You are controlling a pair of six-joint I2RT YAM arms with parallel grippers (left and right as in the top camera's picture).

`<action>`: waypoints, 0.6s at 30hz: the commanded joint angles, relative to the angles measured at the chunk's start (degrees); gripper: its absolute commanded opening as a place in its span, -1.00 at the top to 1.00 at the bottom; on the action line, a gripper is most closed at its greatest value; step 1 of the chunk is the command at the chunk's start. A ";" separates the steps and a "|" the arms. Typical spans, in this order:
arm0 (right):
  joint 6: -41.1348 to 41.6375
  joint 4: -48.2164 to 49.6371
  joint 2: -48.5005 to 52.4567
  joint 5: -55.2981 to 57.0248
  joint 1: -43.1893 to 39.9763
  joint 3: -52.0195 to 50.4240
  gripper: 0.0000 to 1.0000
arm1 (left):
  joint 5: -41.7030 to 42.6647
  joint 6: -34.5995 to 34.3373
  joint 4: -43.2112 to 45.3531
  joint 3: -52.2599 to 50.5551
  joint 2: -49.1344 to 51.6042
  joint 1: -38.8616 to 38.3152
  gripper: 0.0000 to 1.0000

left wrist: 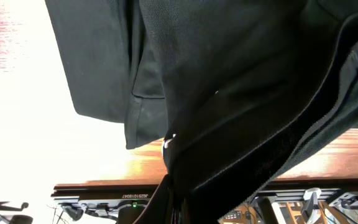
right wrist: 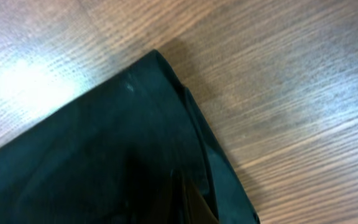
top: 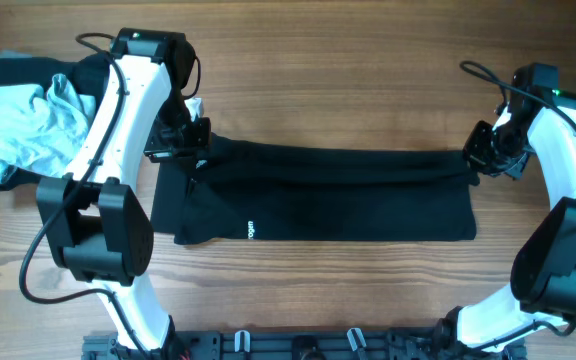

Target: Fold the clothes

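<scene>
Black T-shirt [left wrist: 229,93] is pinched by left end effector [top: 200,150] and right end effector [top: 472,160]; draw both far corners evenly toward the counter's [top: 368,290] near edge.

The T-shirt [top: 328,195] lay folded into a long band across the middle of the table [top: 368,90], running left to right. The left gripper [top: 190,145] sat at its far left corner and the right gripper [top: 478,160] at its far right corner, each pinching the fabric. A heap of other garments [top: 23,125] lay at the table's far left, beyond the left arm.
</scene>
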 commanded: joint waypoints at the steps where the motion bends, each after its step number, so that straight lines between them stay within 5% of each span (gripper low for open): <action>1: -1.25 -1.97 -0.20 1.68 -0.24 0.07 0.91 | -0.61 -0.94 -0.70 0.68 -1.20 0.33 0.92; 7: -1.77 -5.77 -0.20 5.62 -0.24 0.07 0.91 | -0.59 -0.92 -2.05 0.68 -1.20 0.31 0.89; 8: -3.13 -6.32 -0.20 5.49 -0.24 0.07 0.74 | -0.57 -0.92 -2.05 0.68 -1.20 0.31 0.75; 9: -4.24 -6.73 -0.20 5.49 -0.24 0.07 0.08 | -0.57 -0.92 -2.05 0.68 -1.20 0.31 0.28; 10: -4.37 -6.91 -0.20 5.64 -0.24 0.07 -0.36 | -0.55 -0.94 -2.05 0.68 -1.20 0.31 -0.24; 11: -4.42 -6.69 -0.20 5.68 -0.24 0.07 -0.43 | -0.55 -0.94 -2.05 0.68 -1.20 0.31 -0.50; 14: -5.55 -4.59 -0.20 5.68 -0.24 0.07 -0.47 | -0.48 -0.94 -2.05 0.68 -1.20 0.31 -0.27; 16: -5.68 -2.51 -0.20 5.46 -0.24 0.07 -0.55 | 1.14 -0.94 -1.51 0.68 -1.20 0.31 -0.54; 18: -8.87 2.58 -0.17 -1.81 -0.24 0.07 -0.64 | 3.78 -0.92 3.04 0.39 -1.20 -0.17 -0.36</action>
